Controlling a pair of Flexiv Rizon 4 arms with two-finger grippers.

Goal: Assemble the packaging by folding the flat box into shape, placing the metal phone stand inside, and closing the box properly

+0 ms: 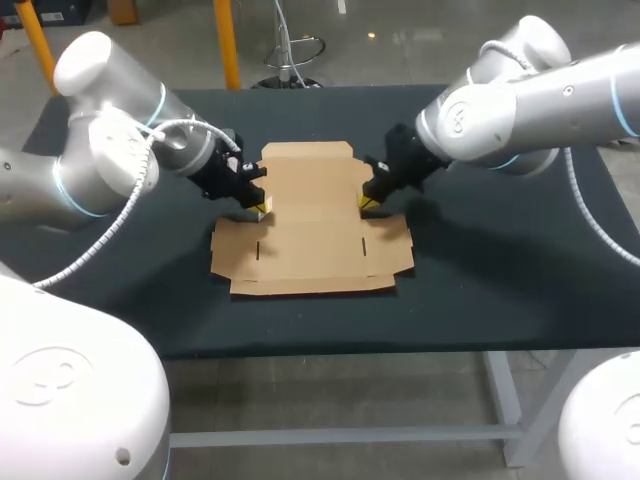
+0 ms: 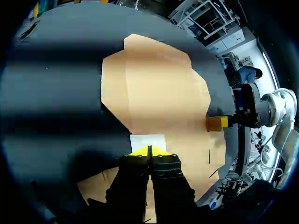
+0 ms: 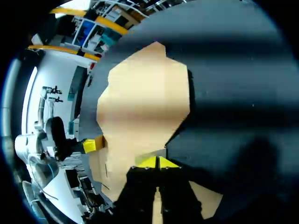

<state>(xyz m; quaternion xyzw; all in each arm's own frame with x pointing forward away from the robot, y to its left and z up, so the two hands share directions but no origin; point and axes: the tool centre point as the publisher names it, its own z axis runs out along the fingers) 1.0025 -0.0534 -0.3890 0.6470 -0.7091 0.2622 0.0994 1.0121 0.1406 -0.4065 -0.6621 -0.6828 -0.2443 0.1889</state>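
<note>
The box (image 1: 310, 225) lies flat on the table (image 1: 500, 290). The left gripper (image 1: 259, 207) is at the box's left edge and the right gripper (image 1: 366, 203) at its right edge, opposite each other.

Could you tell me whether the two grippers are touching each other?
Apart. The head view shows the left gripper and the right gripper at opposite edges of the flat box, bare cardboard between them.

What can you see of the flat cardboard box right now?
The flat box is plain brown cardboard, unfolded, lying flat on the dark table, with flaps all round, creases and two short slits in its near half. The left tool and right tool, each with tips together, sit at its opposite side edges.
</note>
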